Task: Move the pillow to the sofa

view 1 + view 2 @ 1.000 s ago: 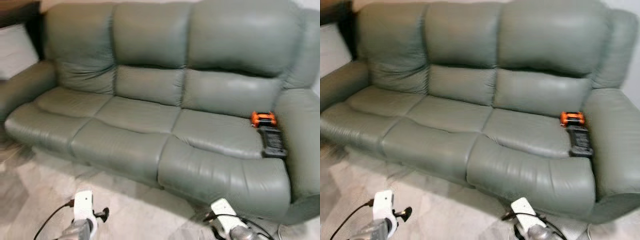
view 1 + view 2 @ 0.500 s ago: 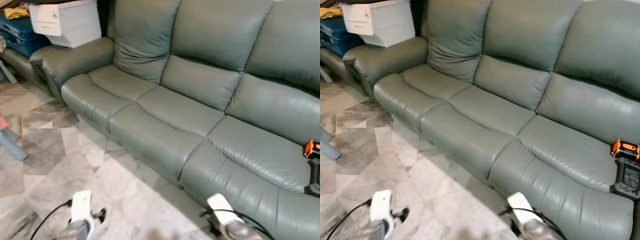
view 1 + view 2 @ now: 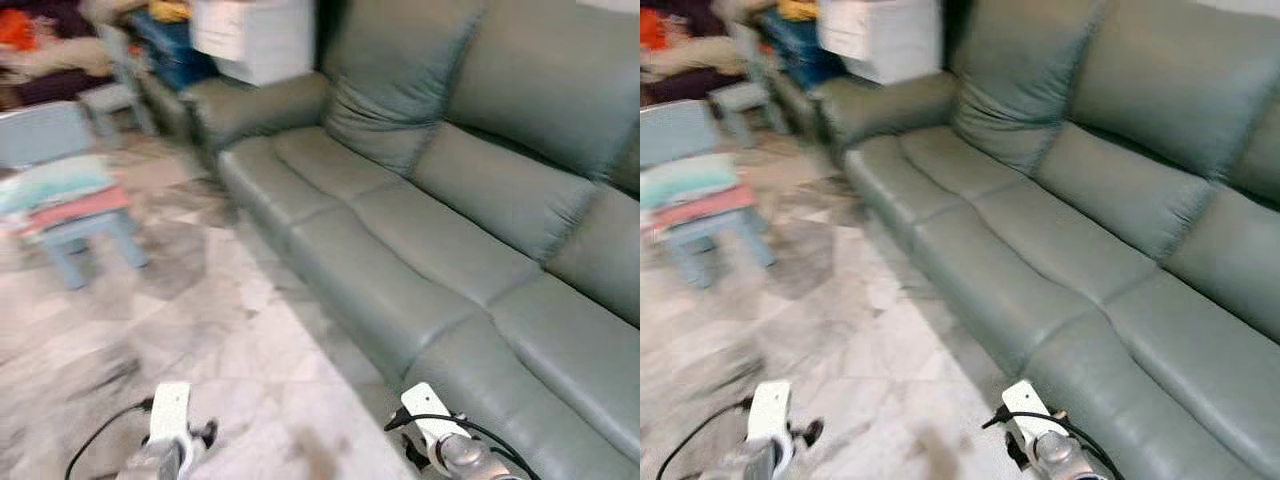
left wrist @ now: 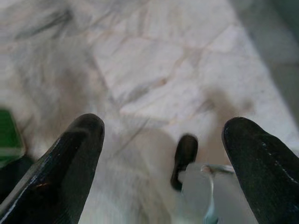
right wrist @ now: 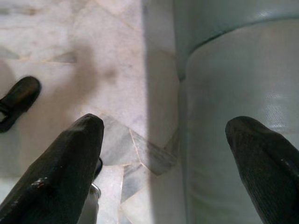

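Facing us, a long green leather sofa [image 3: 420,230] runs along the right side of the marble floor [image 3: 200,330], its near armrest [image 3: 255,105] toward the far end of the room. We see three seat cushions with nothing on them in the part in view. Beyond the armrest stands a white box [image 3: 255,35], with blue items beside it that are too blurred for us to tell apart.

Off the sofa, well apart from it across the floor, stands a small blue chair [image 3: 75,235]. On its seat lies a flat stack, a pale teal layer [image 3: 55,180] on top and a reddish layer [image 3: 70,208] under it. We cannot tell whether this is the pillow, as the head views are blurred.

Our left gripper [image 4: 161,158] hangs high over the marble, its two black fingers [image 4: 70,158] spread wide with nothing between them; below it we see a dark foot on the floor. Our right gripper [image 5: 163,163] hangs at the front edge of the sofa, fingers [image 5: 65,163] likewise spread wide and holding nothing, with marble under one finger and green leather under the other.
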### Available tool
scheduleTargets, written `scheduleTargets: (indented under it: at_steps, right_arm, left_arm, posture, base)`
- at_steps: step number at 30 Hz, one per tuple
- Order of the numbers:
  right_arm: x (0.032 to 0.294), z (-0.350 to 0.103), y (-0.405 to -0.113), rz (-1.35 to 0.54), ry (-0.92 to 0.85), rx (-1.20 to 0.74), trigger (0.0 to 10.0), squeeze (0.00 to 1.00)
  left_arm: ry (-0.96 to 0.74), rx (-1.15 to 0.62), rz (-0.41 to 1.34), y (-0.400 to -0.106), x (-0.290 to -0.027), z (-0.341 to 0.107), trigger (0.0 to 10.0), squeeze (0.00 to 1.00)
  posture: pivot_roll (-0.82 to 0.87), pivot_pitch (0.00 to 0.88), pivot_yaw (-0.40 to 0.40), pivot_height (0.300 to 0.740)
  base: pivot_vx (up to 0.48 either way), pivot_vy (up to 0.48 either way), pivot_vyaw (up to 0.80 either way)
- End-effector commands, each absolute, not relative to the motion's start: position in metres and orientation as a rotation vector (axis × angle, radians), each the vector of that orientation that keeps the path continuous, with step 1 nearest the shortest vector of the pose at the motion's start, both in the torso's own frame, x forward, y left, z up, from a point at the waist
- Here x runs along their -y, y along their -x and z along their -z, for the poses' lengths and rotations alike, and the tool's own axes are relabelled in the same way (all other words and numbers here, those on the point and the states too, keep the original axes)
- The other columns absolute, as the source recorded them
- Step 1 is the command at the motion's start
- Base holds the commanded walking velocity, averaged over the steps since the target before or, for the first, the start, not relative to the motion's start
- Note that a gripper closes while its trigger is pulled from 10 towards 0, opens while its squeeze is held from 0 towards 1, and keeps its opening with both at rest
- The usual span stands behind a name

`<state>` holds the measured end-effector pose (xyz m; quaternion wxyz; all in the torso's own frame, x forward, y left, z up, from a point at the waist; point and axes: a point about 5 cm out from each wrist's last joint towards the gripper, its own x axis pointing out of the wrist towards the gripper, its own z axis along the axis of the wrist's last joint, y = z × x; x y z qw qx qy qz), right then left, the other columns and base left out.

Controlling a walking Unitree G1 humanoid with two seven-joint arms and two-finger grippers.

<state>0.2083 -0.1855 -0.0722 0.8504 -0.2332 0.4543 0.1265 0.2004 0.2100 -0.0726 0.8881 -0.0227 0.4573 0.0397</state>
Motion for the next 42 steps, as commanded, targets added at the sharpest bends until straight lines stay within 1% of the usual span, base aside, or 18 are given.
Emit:
scheduleTargets:
  at_steps: [1, 18, 34, 36, 42]
  right_arm:
    - [0.183, 0.072, -0.209, -0.279, 0.491, -0.960, 10.0, 0.00]
    - [0.182, 0.072, -0.209, -0.308, 0.528, -0.957, 10.0, 0.00]
    - [0.180, 0.072, -0.209, -0.315, 0.537, -0.950, 10.0, 0.00]
    - [0.180, 0.072, -0.210, -0.314, 0.530, -0.941, 10.0, 0.00]
    - [0.180, 0.072, -0.210, -0.304, 0.507, -0.942, 10.0, 0.00]
  left_arm:
    - [0.031, -0.971, -0.090, -0.197, -0.215, 0.074, 10.0, 0.00]
    - [0.017, -1.007, -0.058, -0.192, -0.215, 0.076, 10.0, 0.00]
    - [0.037, -1.041, -0.072, -0.188, -0.216, 0.079, 10.0, 0.00]
    - [0.040, -1.043, -0.076, -0.187, -0.216, 0.079, 10.0, 0.00]
    - [0.048, -1.042, -0.075, -0.186, -0.215, 0.079, 10.0, 0.00]
  posture:
    - [0.07, 0.000, 0.038, 0.740]
    - [0.07, 0.000, 0.037, 0.740]
    - [0.08, 0.000, 0.036, 0.740]
    - [0.08, 0.000, 0.036, 0.740]
    - [0.07, 0.000, 0.036, 0.740]
  base:
    - [0.000, 0.000, 0.80]
    - [0.000, 0.000, 0.80]
    - [0.000, 0.000, 0.80]
    - [0.000, 0.000, 0.64]
    - [0.000, 0.000, 0.00]
